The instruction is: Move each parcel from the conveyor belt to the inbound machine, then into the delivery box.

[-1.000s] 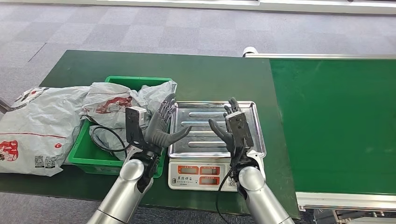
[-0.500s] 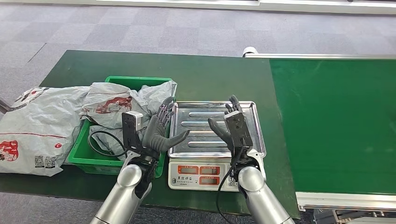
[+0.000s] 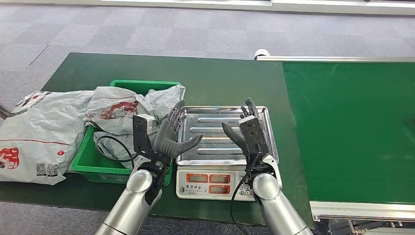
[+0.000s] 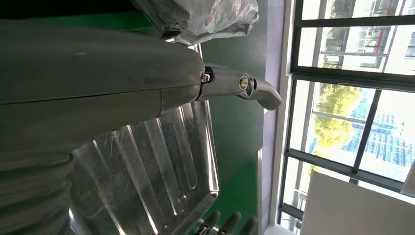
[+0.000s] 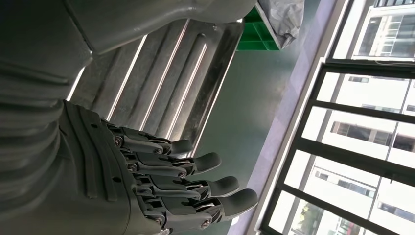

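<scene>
Parcels [image 3: 117, 110] are heaped in and over the bin [image 3: 88, 161] at the left; none is seen on the belt [image 3: 352, 132]. Both hands, left [image 3: 169, 137] and right [image 3: 244, 134], are held released above the scale [image 3: 222, 127]; the right is nearer the belt.

the scale's tray [image 3: 215, 128] was ribbed, polished metal, scratched and mirror-bright. the parcels [image 3: 44, 128] were crinkled grey plastic film with a soft sheen. the bin [image 3: 88, 157] was glossy green plastic. the desk [image 3: 210, 78] and conveyor belt [image 3: 352, 127] were matt green. the arms were brushed silver metal, the fingers [image 5: 195, 164] dull grey plastic.
</scene>
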